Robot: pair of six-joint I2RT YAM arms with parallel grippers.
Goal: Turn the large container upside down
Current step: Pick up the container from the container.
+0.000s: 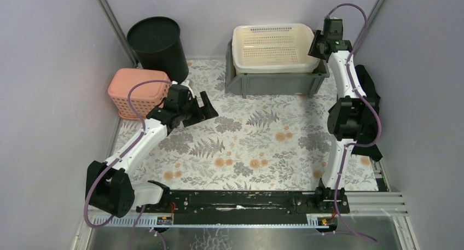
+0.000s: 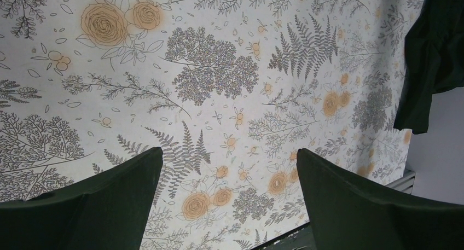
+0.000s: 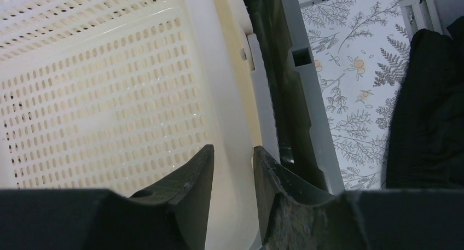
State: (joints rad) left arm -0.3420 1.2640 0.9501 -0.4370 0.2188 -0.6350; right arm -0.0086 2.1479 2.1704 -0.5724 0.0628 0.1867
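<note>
- top view: cream basket [image 1: 273, 45] nests in a grey bin [image 1: 273, 85] at the far edge, right gripper [image 1: 319, 42] at its right rim.
- right wrist view alone: fingers narrow, part open astride that smooth rim (walls are slotted plastic mesh).
- left gripper [image 2: 230, 157] spread wide over the floral cloth [image 2: 219, 69], holding nothing.

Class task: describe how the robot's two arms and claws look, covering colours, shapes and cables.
The left arm and right arm share one design: white links between bulky black joint housings, with a purple cable looping along each. The left claw and right claw are black, each with two broad, tapering fingers.
</note>
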